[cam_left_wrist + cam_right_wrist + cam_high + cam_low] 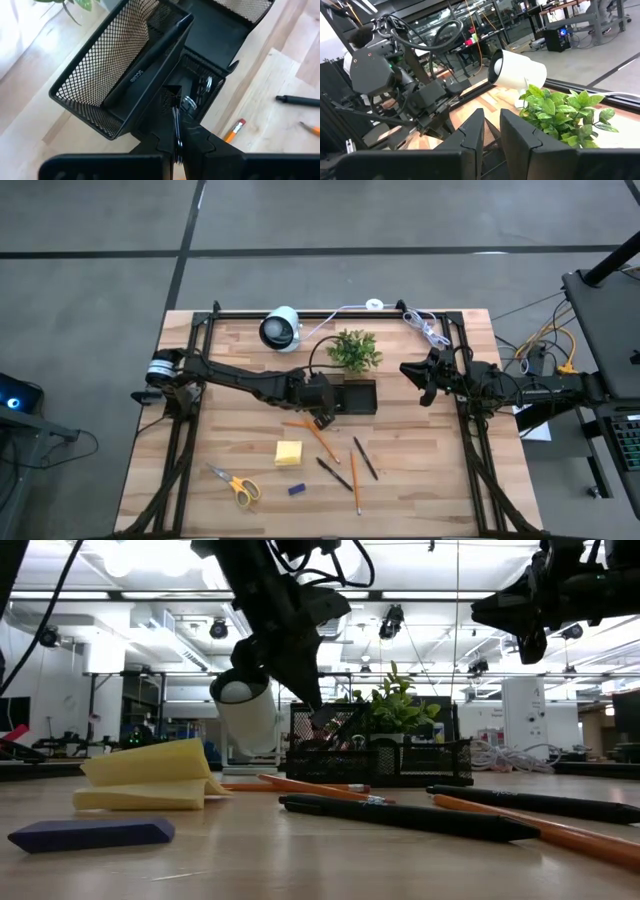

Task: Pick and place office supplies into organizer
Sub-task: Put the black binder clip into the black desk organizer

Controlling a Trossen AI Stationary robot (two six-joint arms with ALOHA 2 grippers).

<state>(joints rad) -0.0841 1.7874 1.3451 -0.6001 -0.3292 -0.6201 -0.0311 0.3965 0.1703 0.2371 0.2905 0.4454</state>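
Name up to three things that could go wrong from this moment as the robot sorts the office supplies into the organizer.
1. The left gripper, shut on a small metal clip, hangs low over the organizer; it might nudge the light mesh tray.
2. The clip could miss its compartment.
3. The orange pencil lies right beside the organizer, so the withdrawing arm may sweep it.

Left pincer (312, 700) hangs tip-down right at the black mesh organizer (400, 762), plant (392, 705) behind it. Up front on the tabletop (300, 860): blue block (90, 833), yellow sticky-note pad (150, 775), dark pen (400, 817), orange pencils (320, 790).
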